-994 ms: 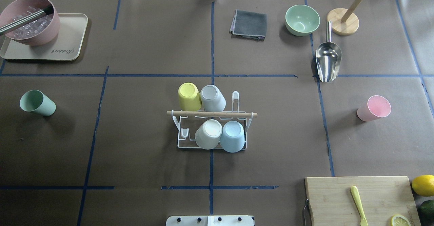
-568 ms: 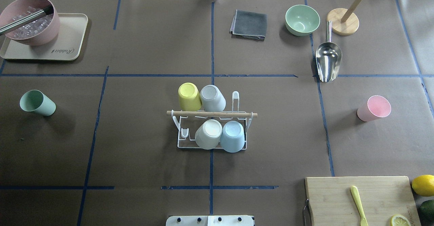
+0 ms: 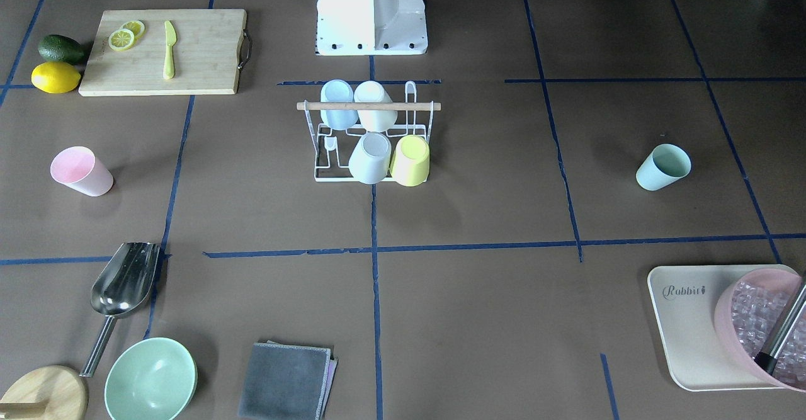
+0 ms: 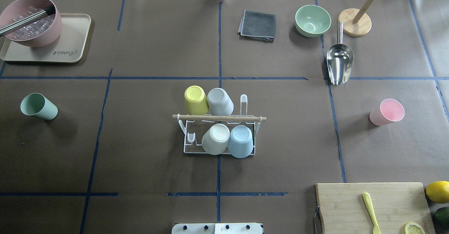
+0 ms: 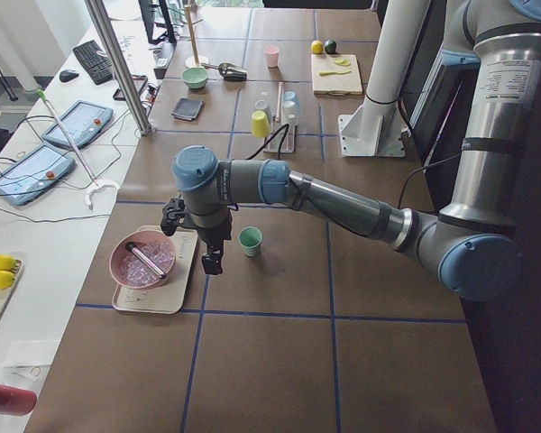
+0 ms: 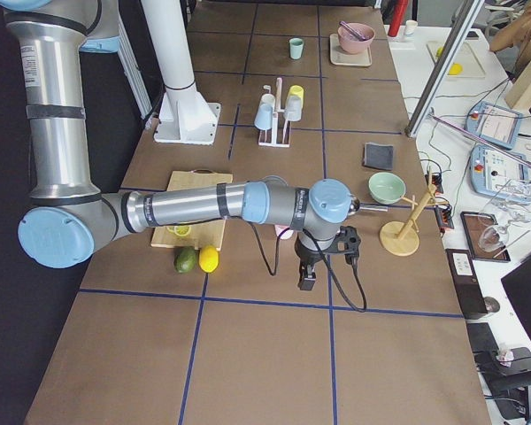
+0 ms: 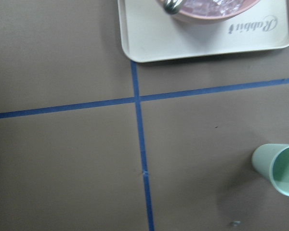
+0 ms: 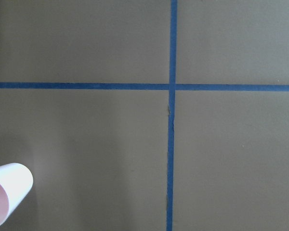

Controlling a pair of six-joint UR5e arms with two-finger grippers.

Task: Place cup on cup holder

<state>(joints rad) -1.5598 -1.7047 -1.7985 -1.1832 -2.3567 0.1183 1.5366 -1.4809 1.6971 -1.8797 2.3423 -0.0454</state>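
Near edge of the bench (image 4: 140, 164): cutting board (image 4: 343, 206) on the right-arm side, out of the way.

Neither hand shows in the overhead or front view, and no fingers show in either wrist view. From the side views alone I cannot tell whether the left hand (image 5: 213, 263) or right hand (image 6: 307, 282) is apart or together. Each hangs over bare bench, carrying nothing that I can see.

Mid-bench, one row: green cup (image 4: 38, 106) far out left, cup holder (image 4: 219, 118) centre, pink cup (image 4: 387, 112) far out right. Both loose cups stand mouth up, well apart from the holder. The green cup sits at the right edge of the left wrist view and the pink cup in the lower left corner of the right wrist view, so neither hand is centred over a cup.

The holder carries four upturned cups (image 4: 215, 138). Two prongs are bare: short prong (image 4: 190, 137) near left, tall prong (image 4: 243, 100) far right.

My judgement: the step in hand is the reach
- centre over the cup first
- grip its wall from the side, so the wrist can turn it mouth down
- come at the prong from outside the rack, clear of the wooden rod (image 4: 182, 117) and the neighbouring cup
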